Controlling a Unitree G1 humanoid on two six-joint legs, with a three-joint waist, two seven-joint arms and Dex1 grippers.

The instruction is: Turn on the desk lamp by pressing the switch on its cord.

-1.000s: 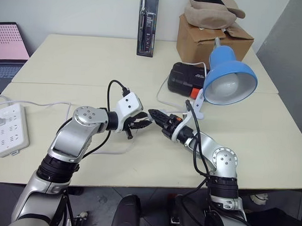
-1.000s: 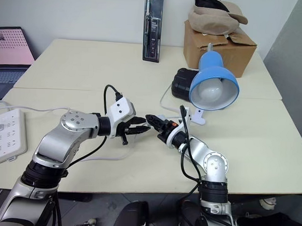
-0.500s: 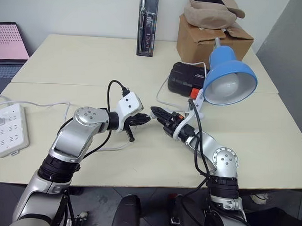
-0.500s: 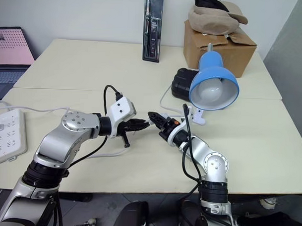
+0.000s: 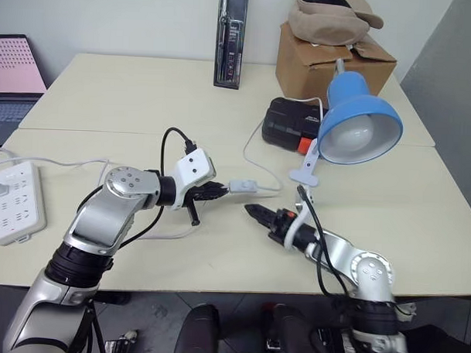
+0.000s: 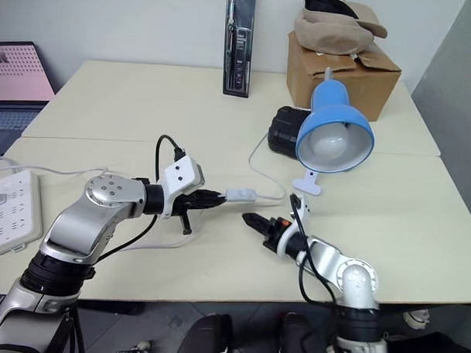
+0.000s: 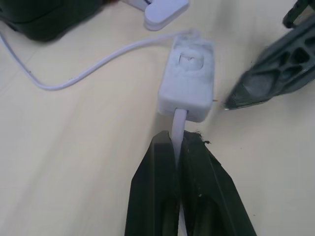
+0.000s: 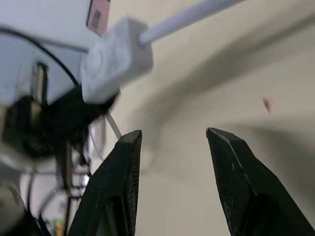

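Even, bright indoor light falls from above; the pale table (image 5: 146, 88) shows soft, faint shadows and no harsh glare. The 2 head views are sharp. In the right wrist view the switch (image 8: 115, 59) and the background are blurred.

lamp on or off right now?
Off: the desk lamp's bulb looks plain white, with no glow on the table beneath it.
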